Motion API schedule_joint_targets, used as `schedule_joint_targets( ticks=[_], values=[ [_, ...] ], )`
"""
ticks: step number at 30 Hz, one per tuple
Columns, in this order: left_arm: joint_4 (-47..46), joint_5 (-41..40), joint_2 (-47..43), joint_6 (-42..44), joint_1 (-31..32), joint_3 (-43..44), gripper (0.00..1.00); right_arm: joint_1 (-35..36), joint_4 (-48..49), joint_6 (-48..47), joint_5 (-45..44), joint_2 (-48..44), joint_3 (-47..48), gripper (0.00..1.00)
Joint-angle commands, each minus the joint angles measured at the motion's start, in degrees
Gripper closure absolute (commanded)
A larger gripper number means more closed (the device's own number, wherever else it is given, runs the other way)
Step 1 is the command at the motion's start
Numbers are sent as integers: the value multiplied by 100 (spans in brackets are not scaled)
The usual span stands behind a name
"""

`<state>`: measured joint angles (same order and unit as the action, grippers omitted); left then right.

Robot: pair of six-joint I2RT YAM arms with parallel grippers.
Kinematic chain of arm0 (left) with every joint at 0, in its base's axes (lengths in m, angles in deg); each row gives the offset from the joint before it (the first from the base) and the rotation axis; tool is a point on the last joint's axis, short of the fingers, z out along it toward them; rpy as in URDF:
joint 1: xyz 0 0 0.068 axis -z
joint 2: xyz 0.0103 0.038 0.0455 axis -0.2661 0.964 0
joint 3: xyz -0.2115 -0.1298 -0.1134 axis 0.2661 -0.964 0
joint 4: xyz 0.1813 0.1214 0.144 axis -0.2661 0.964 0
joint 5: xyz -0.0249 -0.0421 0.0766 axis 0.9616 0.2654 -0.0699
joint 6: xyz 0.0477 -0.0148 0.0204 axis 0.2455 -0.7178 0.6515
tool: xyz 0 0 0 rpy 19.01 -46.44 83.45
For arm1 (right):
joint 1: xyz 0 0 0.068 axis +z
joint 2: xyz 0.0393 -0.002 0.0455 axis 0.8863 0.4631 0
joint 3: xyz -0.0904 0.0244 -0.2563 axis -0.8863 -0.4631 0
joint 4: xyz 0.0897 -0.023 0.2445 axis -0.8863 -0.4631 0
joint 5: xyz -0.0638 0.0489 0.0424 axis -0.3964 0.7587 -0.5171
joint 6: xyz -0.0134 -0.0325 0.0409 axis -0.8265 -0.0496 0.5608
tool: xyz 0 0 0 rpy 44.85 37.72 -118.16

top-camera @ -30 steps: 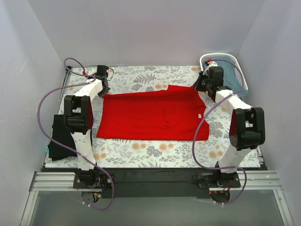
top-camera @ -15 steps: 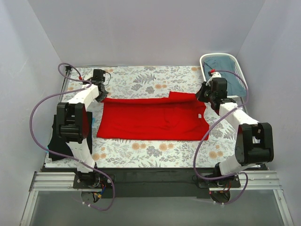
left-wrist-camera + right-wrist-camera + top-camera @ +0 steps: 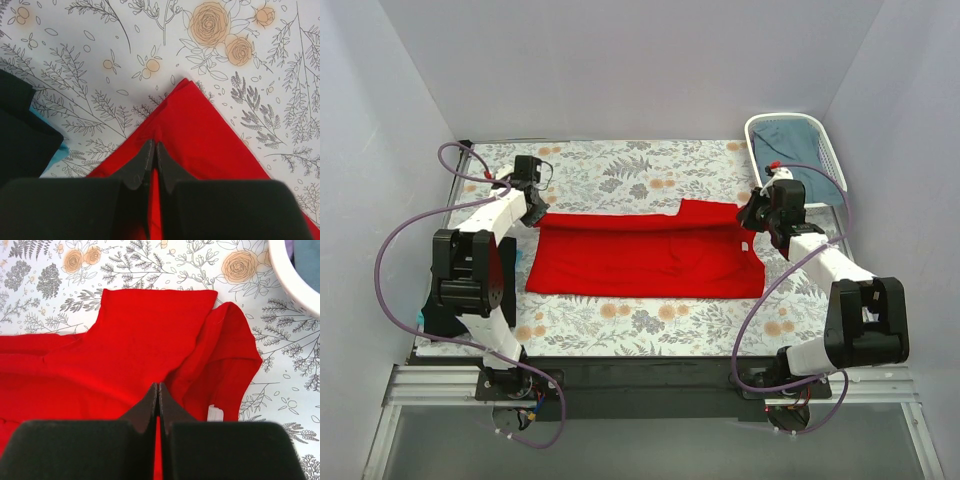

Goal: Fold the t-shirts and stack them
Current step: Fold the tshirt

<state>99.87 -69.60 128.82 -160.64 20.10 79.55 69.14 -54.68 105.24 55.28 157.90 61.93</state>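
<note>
The red t-shirt [image 3: 640, 262] lies across the middle of the table, its far edge lifted and drawn over itself. My left gripper [image 3: 534, 210] is shut on the shirt's far left corner; the left wrist view shows the shut tips [image 3: 153, 146] pinching red cloth [image 3: 200, 130]. My right gripper [image 3: 751, 215] is shut on the far right part; the right wrist view shows the tips [image 3: 158, 387] closed on red cloth [image 3: 140, 335] beside the white neck label [image 3: 215, 413]. The black t-shirt [image 3: 435, 320] lies at the left edge, mostly hidden by my left arm, and shows in the left wrist view [image 3: 20, 135].
A white basket [image 3: 828, 150] holding blue cloth stands at the back right; its rim [image 3: 295, 282] is close to my right gripper. A bit of blue [image 3: 60, 151] shows beside the black shirt. The floral table cover [image 3: 620, 170] is bare behind the red shirt.
Both grippers have moved toward the near side, pulling the red shirt's far edge with them. The shirt now spans less from front to back.
</note>
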Motion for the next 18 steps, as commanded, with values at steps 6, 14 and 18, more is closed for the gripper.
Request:
schedule_joint_targets(
  ticks=[6, 14, 18],
  values=[
    [110, -1, -583, -58, -27, -205, 100, -48, 129, 99, -33, -428, -285, 99],
    [162, 52, -794, -32, -27, -513, 100, -57, -29, 134, -33, -709, -523, 99],
    [154, 87, -865, -23, -27, -609, 100, -48, -65, 143, -68, -815, -681, 99]
  ],
)
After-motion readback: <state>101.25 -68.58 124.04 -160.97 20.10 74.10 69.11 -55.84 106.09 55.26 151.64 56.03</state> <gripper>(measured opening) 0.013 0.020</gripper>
